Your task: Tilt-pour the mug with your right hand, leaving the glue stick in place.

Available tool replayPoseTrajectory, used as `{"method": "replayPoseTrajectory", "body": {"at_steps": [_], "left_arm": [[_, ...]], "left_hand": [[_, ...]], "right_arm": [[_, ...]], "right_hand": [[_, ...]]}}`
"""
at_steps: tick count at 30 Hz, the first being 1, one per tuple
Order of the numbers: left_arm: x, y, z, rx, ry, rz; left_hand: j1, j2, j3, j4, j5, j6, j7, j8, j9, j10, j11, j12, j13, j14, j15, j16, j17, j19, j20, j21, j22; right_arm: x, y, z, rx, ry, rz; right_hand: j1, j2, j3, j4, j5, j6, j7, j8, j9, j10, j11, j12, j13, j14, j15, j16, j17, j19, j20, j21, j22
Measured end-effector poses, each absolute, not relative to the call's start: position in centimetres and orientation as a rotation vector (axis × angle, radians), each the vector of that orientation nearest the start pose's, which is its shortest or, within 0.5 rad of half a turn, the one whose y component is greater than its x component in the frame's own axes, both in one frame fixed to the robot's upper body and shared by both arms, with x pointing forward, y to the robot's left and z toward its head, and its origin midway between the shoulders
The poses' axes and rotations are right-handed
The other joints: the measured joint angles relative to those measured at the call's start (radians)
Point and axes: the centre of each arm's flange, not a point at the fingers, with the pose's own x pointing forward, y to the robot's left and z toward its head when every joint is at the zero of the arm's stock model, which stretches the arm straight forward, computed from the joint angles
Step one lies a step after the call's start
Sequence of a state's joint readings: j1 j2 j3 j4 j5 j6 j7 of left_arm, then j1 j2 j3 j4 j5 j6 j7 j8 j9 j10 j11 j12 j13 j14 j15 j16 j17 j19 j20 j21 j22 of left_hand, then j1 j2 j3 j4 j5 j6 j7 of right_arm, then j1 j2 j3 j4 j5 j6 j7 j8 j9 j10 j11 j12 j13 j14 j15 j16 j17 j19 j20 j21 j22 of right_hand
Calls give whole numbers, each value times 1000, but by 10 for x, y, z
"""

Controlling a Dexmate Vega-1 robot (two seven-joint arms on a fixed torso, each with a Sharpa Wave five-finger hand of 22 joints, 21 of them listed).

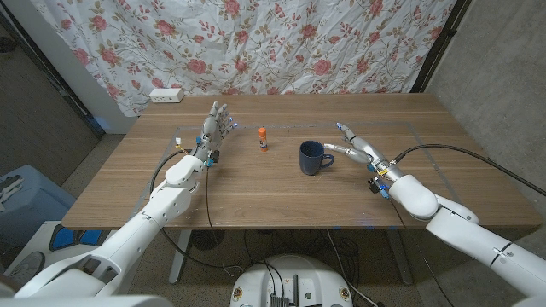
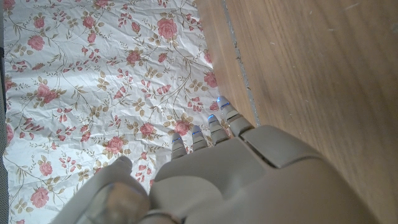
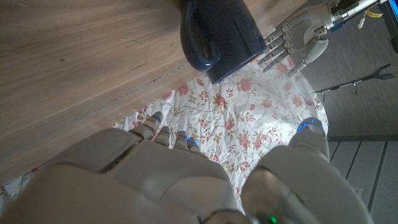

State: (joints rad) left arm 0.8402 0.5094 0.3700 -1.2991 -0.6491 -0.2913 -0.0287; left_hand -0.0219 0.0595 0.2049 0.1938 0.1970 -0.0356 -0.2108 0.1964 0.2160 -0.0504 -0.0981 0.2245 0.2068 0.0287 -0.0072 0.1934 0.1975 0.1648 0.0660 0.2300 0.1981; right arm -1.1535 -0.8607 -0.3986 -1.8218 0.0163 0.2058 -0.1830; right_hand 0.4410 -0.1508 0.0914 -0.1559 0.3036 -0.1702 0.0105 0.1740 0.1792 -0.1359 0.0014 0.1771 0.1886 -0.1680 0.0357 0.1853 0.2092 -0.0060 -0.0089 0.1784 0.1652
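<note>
Three views, head view first
Table (image 1: 256,192): brown wood grain, broad, scratched lightly.
Backdrop (image 1: 281,43): white cloth with pink roses, hung behind the far edge.
Power strip (image 1: 166,95): white, lay at the far left corner.
Mug (image 1: 314,158): dark blue, stood upright near the middle, handle towards the right hand.
Glue stick (image 1: 263,138): orange-capped, stood upright, left of the mug and apart from it.
Right hand (image 1: 354,147): fingers apart, held nothing, fingertips just beside the mug handle; contact could not be told.
Left hand (image 1: 215,130): fingers spread and raised, held nothing, well left of the glue stick.
Left wrist view: same hand (image 2: 236,168) open over bare wood, rose cloth beyond.
Right wrist view: own hand (image 3: 174,174) empty, mug (image 3: 221,34) ahead on the wood, handle facing it; left hand (image 3: 298,34) beyond.
</note>
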Motion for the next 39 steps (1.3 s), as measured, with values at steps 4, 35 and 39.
{"method": "replayPoseTrajectory", "body": {"at_steps": [4, 35, 39], "left_arm": [[653, 290, -28, -42, -594, -205], [653, 290, -27, -42, -594, -207], [653, 290, -27, -42, -594, -207]], "left_hand": [[0, 0, 0, 0, 0, 0, 0, 0, 0, 0, 0, 0, 0, 0, 0, 0, 0, 0, 0, 0, 0], [0, 0, 0, 0, 0, 0, 0, 0, 0, 0, 0, 0, 0, 0, 0, 0, 0, 0, 0, 0, 0], [0, 0, 0, 0, 0, 0, 0, 0, 0, 0, 0, 0, 0, 0, 0, 0, 0, 0, 0, 0, 0]], "right_arm": [[540, -246, -71, -782, -704, 234], [552, -227, -93, -872, -738, 238], [554, -225, -95, -874, -738, 241]], "right_hand": [[9, 9, 0, 0, 4, 0, 0, 4, 0, 0, 0, 4, 0, -4, -4, 3, 0, 0, 0, 3, 0], [71, 24, 7, -7, 37, 0, 0, 26, 0, 42, -12, 23, 5, 31, -20, 20, -5, 51, -14, 11, 0], [71, 24, 10, -4, 41, 0, 0, 26, 0, 45, -16, 23, 5, 36, -25, 27, -5, 51, -14, 11, 0]]}}
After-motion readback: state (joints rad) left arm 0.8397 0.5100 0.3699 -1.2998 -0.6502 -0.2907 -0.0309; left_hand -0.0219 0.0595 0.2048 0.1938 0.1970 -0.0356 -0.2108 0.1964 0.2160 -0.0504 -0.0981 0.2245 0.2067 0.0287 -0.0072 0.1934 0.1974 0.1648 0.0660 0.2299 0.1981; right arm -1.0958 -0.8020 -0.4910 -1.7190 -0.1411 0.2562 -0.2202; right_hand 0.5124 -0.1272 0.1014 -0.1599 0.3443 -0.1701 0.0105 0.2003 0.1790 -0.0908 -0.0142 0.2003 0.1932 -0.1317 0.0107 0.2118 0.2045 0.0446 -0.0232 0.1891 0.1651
